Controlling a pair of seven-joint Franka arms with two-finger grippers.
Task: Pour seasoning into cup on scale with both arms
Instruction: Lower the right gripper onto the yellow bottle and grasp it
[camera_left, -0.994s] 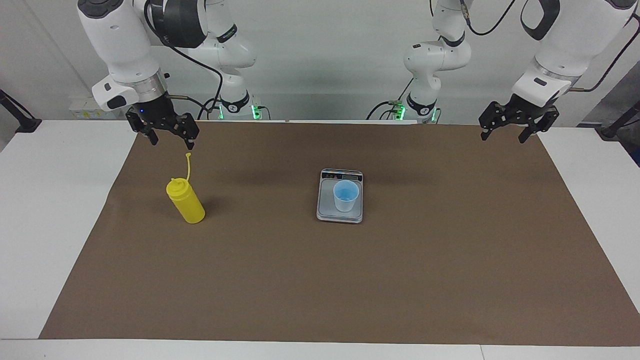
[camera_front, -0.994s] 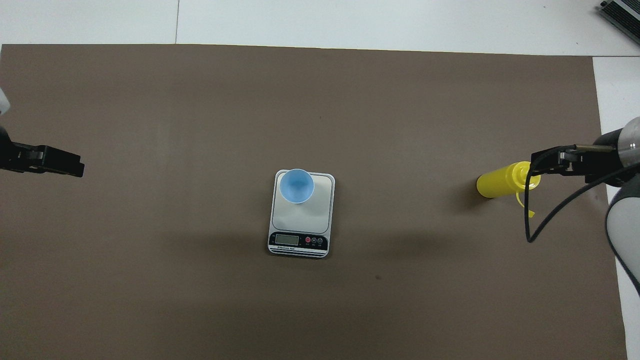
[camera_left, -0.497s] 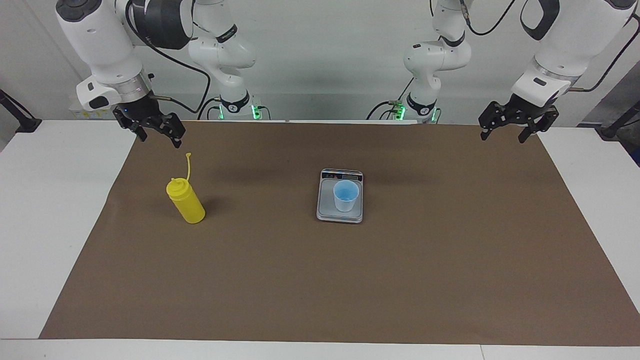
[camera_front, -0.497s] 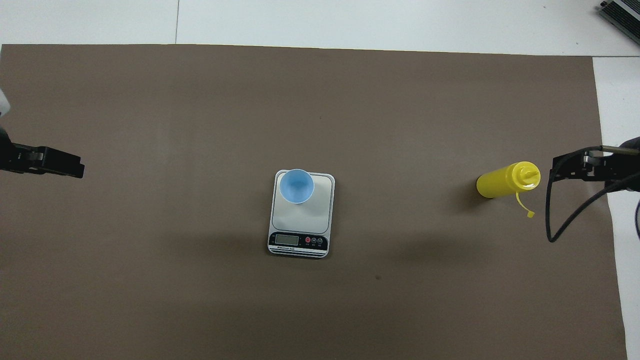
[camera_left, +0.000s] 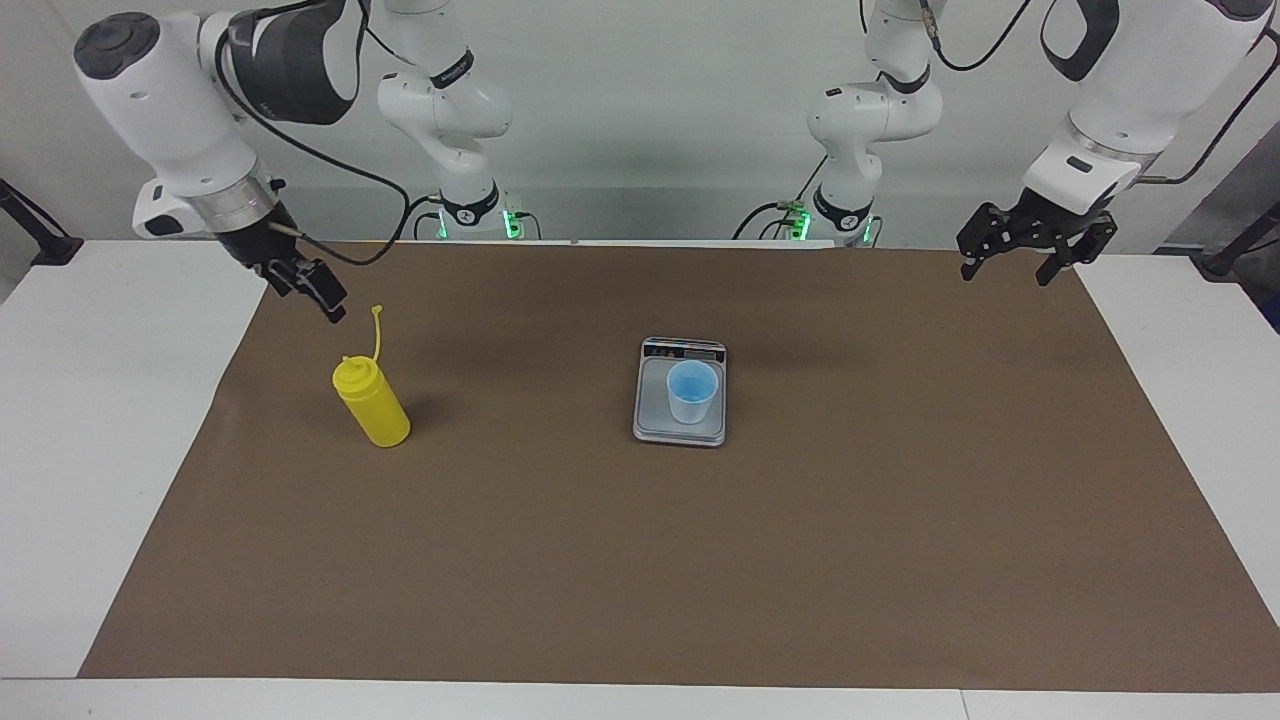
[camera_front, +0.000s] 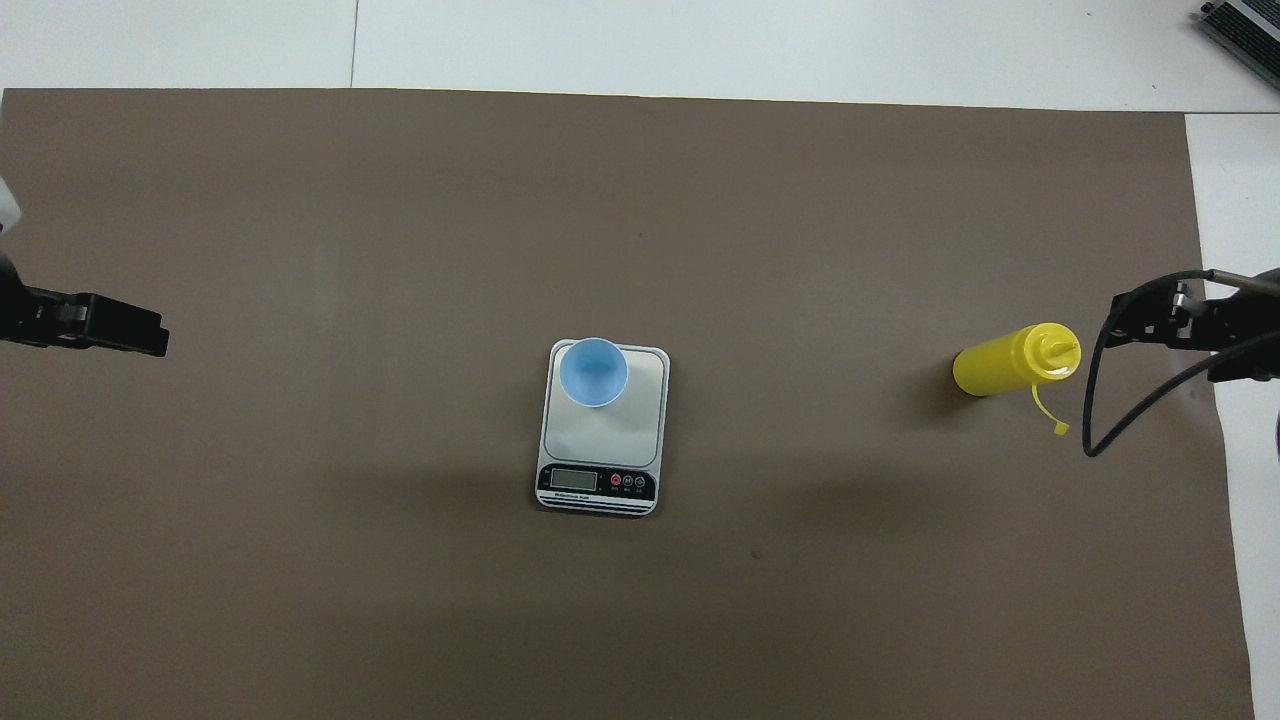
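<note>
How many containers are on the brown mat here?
2. The yellow squeeze bottle stands on the brown mat toward the right arm's end of the table. The light-blue cup sits on the scale mid-mat. Nothing appears hidden.

Bottle (camera_left: 372, 406): yellow plastic, smooth, slight sheen; thin flexible strap rising at 12 o'clock from its ribbed top.
Cup (camera_left: 691, 391): light-blue translucent plastic, smooth.
Scale (camera_left: 680, 433): silver-grey casing with a metallic look, matt grey plate, glossy dark display strip.
Mat (camera_left: 640, 560): brown, matt, paper-like, flat and uncreased.
Table (camera_left: 90, 420): white, smooth, faintly glossy.
Arms (camera_left: 160, 100): glossy white shells, dark grey joint covers.
Grippers, left (camera_left: 1008, 256) and right (camera_left: 318, 296): matt black.
</note>
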